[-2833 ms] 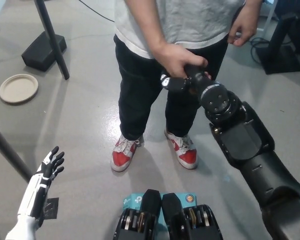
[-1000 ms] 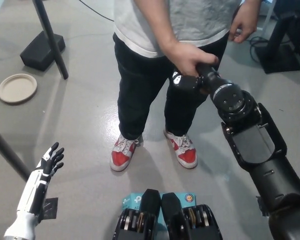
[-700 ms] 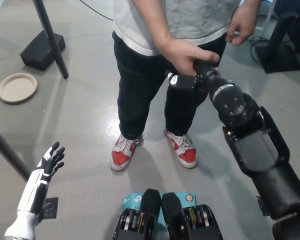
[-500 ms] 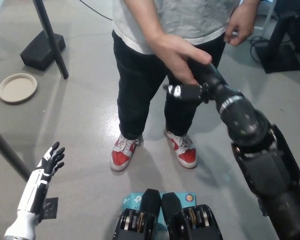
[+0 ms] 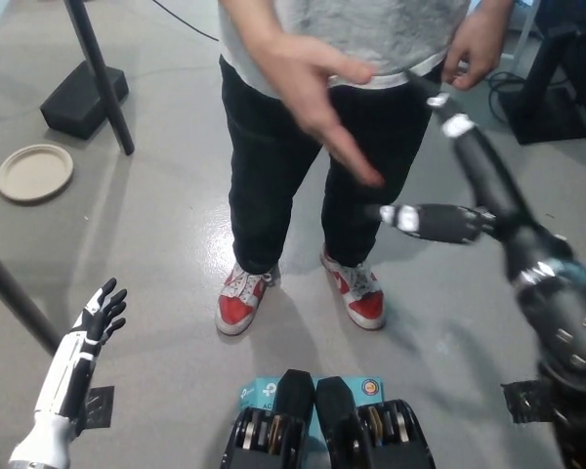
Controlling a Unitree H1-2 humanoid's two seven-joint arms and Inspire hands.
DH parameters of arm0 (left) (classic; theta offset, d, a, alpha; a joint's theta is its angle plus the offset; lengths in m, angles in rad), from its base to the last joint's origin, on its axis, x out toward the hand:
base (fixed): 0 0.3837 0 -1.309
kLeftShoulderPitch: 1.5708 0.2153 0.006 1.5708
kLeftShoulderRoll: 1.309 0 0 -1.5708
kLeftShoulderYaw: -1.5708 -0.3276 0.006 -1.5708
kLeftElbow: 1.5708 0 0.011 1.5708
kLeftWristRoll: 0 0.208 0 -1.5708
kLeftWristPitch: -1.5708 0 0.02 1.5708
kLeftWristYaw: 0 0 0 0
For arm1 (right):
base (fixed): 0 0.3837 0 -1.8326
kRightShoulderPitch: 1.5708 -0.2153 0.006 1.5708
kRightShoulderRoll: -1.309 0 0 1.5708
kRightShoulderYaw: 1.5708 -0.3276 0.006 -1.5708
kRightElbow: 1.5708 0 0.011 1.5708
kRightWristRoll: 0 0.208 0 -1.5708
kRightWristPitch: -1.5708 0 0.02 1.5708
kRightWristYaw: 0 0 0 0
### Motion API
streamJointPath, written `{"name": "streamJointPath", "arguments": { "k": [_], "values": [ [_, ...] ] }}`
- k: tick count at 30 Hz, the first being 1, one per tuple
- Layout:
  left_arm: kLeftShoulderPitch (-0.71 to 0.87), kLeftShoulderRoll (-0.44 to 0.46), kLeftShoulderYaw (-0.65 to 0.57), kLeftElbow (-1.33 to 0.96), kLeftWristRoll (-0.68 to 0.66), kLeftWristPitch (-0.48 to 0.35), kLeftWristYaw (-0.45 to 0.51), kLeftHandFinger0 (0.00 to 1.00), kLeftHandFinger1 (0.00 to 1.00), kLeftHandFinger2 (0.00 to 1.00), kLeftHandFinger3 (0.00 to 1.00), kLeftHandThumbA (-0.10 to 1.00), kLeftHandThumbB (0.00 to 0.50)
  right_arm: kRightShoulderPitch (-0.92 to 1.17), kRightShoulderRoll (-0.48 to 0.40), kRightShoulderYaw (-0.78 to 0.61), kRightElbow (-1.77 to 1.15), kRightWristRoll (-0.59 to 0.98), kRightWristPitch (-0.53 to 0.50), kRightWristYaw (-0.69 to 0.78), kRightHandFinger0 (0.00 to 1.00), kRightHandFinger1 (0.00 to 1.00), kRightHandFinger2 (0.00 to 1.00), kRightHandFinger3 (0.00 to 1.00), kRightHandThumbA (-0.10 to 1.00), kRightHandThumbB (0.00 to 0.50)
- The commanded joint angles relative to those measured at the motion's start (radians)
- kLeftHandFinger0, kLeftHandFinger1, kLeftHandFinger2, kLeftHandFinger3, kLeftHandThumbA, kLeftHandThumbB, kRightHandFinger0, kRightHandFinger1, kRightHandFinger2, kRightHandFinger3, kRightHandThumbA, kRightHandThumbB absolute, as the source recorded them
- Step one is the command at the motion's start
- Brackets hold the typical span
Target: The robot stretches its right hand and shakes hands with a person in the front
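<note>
Since the earlier frames the clasp has come apart: the person's hand [image 5: 317, 103], which was wrapped over the black right hand [image 5: 459, 161], has lifted up & toward pic left, and the black arm has swung out toward pic right and looks motion-blurred. No contact between them now.

Right hand state: spread, holding nothing. One finger points up toward the shirt hem, another sticks out sideways toward pic left with a pale tip; the rest is smeared by blur, so finer detail can't be read.

Key relation for any next move: the person's hand lies up and to pic left of the robot's right hand, apart from it, w/ black trousers showing between. Its long axis runs diagonally, wrist at upper left, fingertips at lower right, palm open and fingers straight, the tips aimed roughly at the robot's sideways finger. So the two are loosely tip-to-tip, not palm-to-palm. Re-engaging would need the right hand to travel up-left and turn to meet that palm; judging by the open poses, though, this looks more like release at the end of the shake than an approach.

Nearer hand: the right, by far. The white left hand [image 5: 96, 320] rests low at pic lower left, fingers apart, empty, well away from the person, whose other hand [image 5: 477, 44] hangs at the waist near pic top right.
</note>
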Motion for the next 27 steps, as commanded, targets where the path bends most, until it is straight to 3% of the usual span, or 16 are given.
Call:
{"name": "streamJointPath", "arguments": {
  "k": [1,10,11,16,19,21,24,27],
  "values": [
    [-0.017,0.021,-0.003,-0.024,-0.011,-0.008,-0.021,1.0,1.0,1.0,1.0,1.0,0.178,0.076,-0.065,-0.092,-0.099,0.058,0.006,0.012,1.0,1.0,1.0,1.0,1.0,0.412],
    [-0.015,0.017,0.003,-0.012,-0.014,-0.009,-0.013,1.0,1.0,1.0,1.0,1.0,0.192,0.237,-0.087,-0.184,0.204,0.148,-0.129,-0.003,1.0,1.0,1.0,1.0,1.0,0.336],
    [-0.016,0.018,0.001,-0.004,-0.01,-0.02,-0.014,1.0,1.0,1.0,1.0,1.0,0.193,0.256,-0.087,-0.19,0.283,0.159,-0.19,-0.011,1.0,1.0,1.0,1.0,1.0,0.313],
    [-0.014,0.009,0.009,0.002,-0.014,-0.025,-0.003,1.0,1.0,1.0,1.0,1.0,0.2,0.255,-0.052,-0.22,0.46,0.24,-0.272,0.002,1.0,1.0,1.0,1.0,1.0,0.28],
    [-0.007,0.003,0.009,0.003,-0.018,-0.035,-0.004,1.0,1.0,1.0,1.0,1.0,0.189,0.233,-0.019,-0.252,0.575,0.336,-0.364,0.038,1.0,1.0,1.0,1.0,1.0,0.226],
    [-0.007,0.0,0.007,0.001,-0.013,-0.036,-0.003,1.0,1.0,1.0,1.0,1.0,0.171,0.231,0.009,-0.282,0.591,0.396,-0.359,0.053,1.0,1.0,1.0,1.0,1.0,0.234],
    [-0.01,0.003,0.009,0.003,-0.012,-0.042,-0.004,1.0,1.0,1.0,1.0,1.0,0.166,0.227,0.038,-0.305,0.597,0.444,-0.369,0.07,1.0,1.0,1.0,1.0,1.0,0.189],
    [-0.009,0.005,0.014,0.001,-0.015,-0.039,-0.003,1.0,1.0,1.0,1.0,1.0,0.159,0.224,0.047,-0.304,0.611,0.438,-0.388,0.066,1.0,1.0,1.0,1.0,1.0,0.202]
  ]
}}
